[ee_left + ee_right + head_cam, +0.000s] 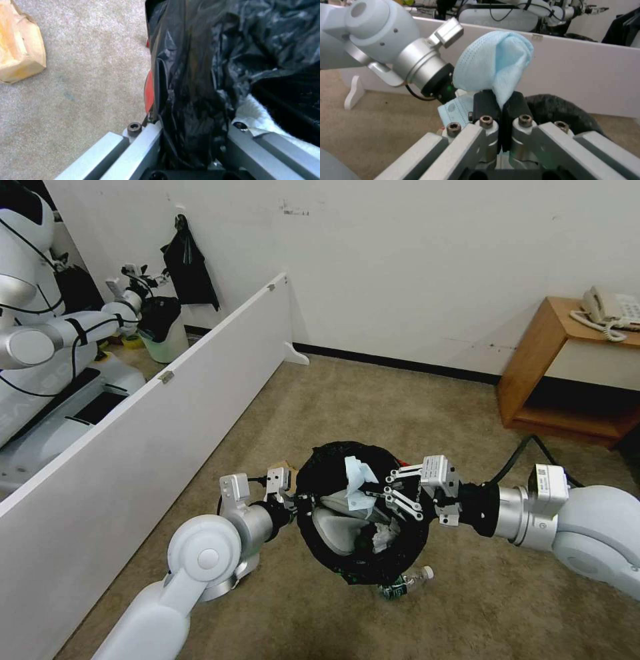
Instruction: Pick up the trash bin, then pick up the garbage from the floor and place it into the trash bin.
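The trash bin [363,563], lined with a crinkly black bag, hangs above the carpet. My left gripper [297,503] is shut on its rim, with the liner pinched between the fingers [191,125] and the red body [149,92] showing beside it. My right gripper [387,493] is over the bin's opening, shut on a light blue face mask [359,483] that stands up from the pads [486,105]. A white slipper [337,527] and white tissue [383,538] lie inside the bin. A green-labelled clear bottle [407,580] lies on the floor under the bin. A tan paper bag [20,42] sits on the carpet beyond my left gripper.
A long white partition board [167,400] runs along the left. Behind it stand another robot [40,313] and a white bin with a black liner [163,337]. A wooden side table [533,367] with a phone is at the right wall. A black cable [520,453] loops from my right arm's wrist.
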`<state>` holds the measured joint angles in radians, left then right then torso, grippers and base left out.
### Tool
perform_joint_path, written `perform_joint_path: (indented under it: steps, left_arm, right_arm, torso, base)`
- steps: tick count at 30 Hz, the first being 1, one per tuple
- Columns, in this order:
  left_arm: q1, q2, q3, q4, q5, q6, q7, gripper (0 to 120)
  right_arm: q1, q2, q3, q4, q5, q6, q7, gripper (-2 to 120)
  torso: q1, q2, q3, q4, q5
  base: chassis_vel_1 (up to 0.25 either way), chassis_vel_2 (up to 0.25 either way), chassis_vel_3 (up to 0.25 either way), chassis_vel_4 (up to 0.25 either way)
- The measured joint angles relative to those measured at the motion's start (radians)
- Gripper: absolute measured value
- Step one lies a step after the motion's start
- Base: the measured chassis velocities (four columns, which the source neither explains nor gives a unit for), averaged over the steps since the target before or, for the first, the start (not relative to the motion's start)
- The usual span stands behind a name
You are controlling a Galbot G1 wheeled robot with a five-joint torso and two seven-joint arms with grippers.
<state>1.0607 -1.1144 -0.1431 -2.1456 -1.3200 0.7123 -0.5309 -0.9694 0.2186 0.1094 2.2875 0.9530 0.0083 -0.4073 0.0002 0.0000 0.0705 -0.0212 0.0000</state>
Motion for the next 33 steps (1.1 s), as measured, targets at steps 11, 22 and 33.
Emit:
perform_joint_path:
  steps: [11,22,33]
  left_arm:
    - [-0.005,-0.005,0.0,-0.004,-0.013,0.0,-0.013,0]
    - [-0.002,-0.011,0.0,-0.003,-0.012,0.0,-0.014,0]
    - [-0.002,-0.011,-0.002,-0.001,-0.011,0.001,-0.014,0]
  right_arm:
    - [-0.012,0.008,-0.007,-0.019,-0.021,-0.002,0.002,22]
    - [-0.014,0.012,-0.008,-0.024,-0.023,-0.001,-0.007,58]
    - [-0.014,0.011,-0.008,-0.024,-0.023,0.0,-0.014,95]
  torso:
    - [0.0,0.0,0.0,0.0,0.0]
    - [0.0,0.0,0.0,0.0,0.0]
    - [0.0,0.0,0.0,0.0,0.0]
  base:
    - [0.0,0.0,0.0,0.0]
    - [0.0,0.0,0.0,0.0]
    - [0.0,0.0,0.0,0.0]
